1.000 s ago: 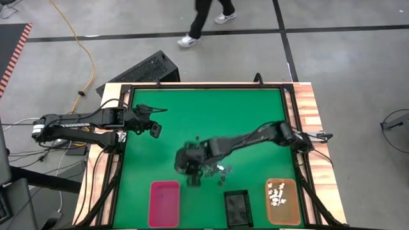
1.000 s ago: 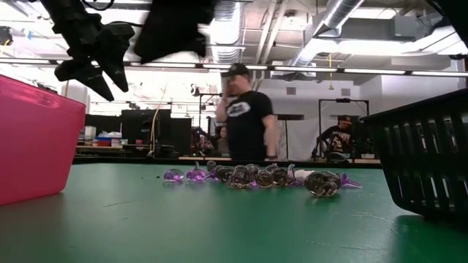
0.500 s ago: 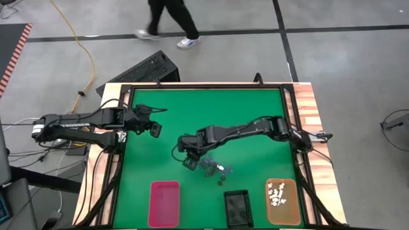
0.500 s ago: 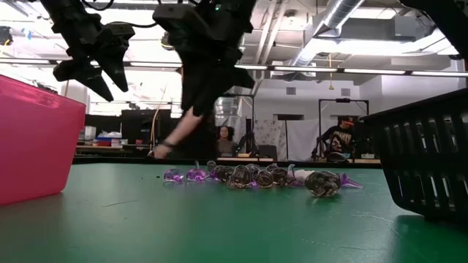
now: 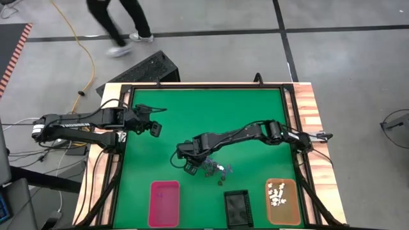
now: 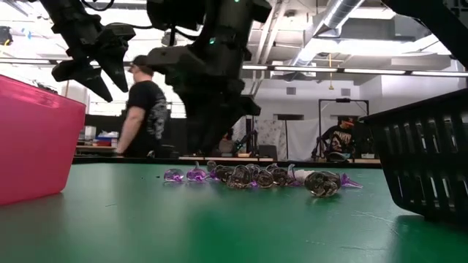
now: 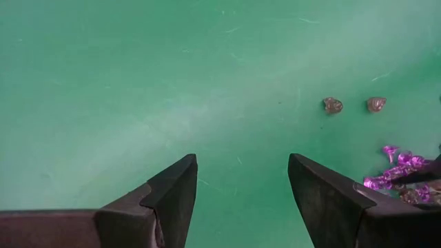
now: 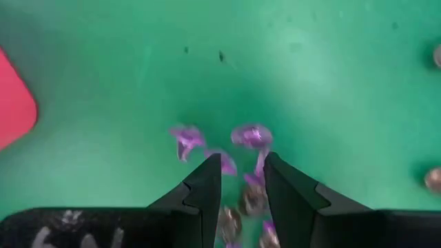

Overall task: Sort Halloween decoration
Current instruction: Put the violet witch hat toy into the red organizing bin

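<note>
I see the right gripper [image 5: 187, 167] low over the green table [image 5: 192, 115], at the left edge of the heap of Halloween decoration [image 5: 215, 168] that sits near the middle of the mat, toward the near side. In the right wrist view its fingers [image 8: 207, 182] stand a narrow way apart, with purple trinkets [image 8: 251, 136] just beyond the tips and darker pieces showing in the gap. I cannot tell whether any piece is actually pinched between them.

From the low view, the heap [image 6: 259, 176] reads as a short row of purple and dark bits lying on the mat, with the right arm's dark bulk hanging above its left part.

The left gripper [image 5: 153, 128] hovers at the left side of the table, well apart from the heap. In its wrist view the fingers [image 7: 176, 196] are spread wide with nothing between them, and two loose dark trinkets [image 7: 333, 105] lie on the mat farther off.

Along the near edge: pink tray [image 5: 163, 203] at left, black tray [image 5: 237, 208] in the middle, orange tray [image 5: 282, 202] at right with white pieces [image 5: 277, 193] in it.

A person [image 6: 146, 109] stands in the room beyond the table.
</note>
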`<move>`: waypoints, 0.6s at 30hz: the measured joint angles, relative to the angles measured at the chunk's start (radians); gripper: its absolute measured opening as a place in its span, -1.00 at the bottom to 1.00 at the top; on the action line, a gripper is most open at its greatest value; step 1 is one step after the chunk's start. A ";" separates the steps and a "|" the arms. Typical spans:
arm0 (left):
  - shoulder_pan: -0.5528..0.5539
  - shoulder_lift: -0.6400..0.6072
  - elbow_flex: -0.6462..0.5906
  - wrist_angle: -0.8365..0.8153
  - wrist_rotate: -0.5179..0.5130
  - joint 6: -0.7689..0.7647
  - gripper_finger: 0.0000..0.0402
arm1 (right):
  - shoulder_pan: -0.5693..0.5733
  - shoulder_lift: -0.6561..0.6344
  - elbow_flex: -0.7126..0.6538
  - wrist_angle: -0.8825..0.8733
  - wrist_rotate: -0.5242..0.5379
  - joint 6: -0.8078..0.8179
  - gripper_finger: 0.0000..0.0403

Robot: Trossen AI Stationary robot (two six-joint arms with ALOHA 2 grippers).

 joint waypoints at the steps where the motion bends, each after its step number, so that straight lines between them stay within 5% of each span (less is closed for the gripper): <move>1: 0.000 0.000 0.000 0.000 -0.001 0.000 0.09 | 0.000 0.000 0.000 0.000 0.002 0.000 -0.31; 18: 0.000 0.000 -0.001 0.000 -0.002 -0.008 0.09 | -0.014 0.070 0.001 0.023 -0.013 -0.042 -0.31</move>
